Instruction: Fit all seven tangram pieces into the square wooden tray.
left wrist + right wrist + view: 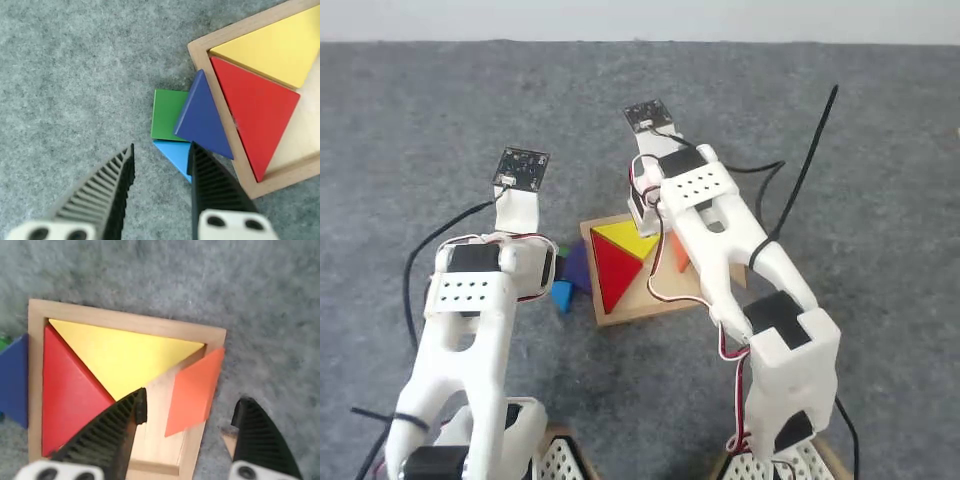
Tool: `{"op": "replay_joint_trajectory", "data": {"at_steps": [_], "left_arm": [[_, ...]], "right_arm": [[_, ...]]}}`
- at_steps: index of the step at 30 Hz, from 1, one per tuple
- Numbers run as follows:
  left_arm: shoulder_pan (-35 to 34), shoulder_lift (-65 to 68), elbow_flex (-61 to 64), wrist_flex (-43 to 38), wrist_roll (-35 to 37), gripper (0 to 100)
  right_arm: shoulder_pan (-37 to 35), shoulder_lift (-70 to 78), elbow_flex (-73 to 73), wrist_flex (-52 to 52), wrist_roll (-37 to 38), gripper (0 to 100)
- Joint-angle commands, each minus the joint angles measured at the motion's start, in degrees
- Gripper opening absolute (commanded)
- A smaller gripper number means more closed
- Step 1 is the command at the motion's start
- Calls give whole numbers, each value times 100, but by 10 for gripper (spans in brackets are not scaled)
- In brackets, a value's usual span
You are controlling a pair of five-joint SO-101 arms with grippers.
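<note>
The square wooden tray [642, 310] holds a yellow triangle [625, 240] and a red triangle [612, 272]. An orange piece [195, 390] lies tilted across the tray's rim [36, 365], half inside. My right gripper [192, 402] hovers open above it, one finger on each side. Outside the tray's other side, a dark blue triangle [202, 122] leans over the rim [250, 22], overlapping a green square [165, 114] and a light blue triangle [174, 155]. My left gripper [161, 150] is open just above the light blue triangle.
Grey carpet [440, 120] surrounds the tray on all sides. Both arms' cables trail over it, a black one [810, 160] curving behind the right arm. The arm bases stand at the near edge.
</note>
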Motion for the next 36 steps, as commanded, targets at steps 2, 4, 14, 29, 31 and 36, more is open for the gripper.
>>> {"op": "replay_joint_trajectory", "data": {"at_steps": [2, 4, 14, 29, 31, 36], "left_arm": [[9, -35, -13, -88, -70, 164], [9, -35, -13, -88, -70, 164], [9, -35, -13, -88, -70, 164], [9, -35, 57, -97, -79, 165], [9, -35, 48, -114, -79, 166], [9, -35, 48, -123, -79, 166]], "right_arm": [[-40, -48, -264, 57, -193, 277], [-84, 171, -281, 40, -202, 277], [-286, 497, -308, -163, -255, 277], [505, 22, -1389, 1604, 1037, 277], [778, -338, -1231, 1930, 1723, 277], [1112, -1534, 633, 1279, 2910, 277]]}}
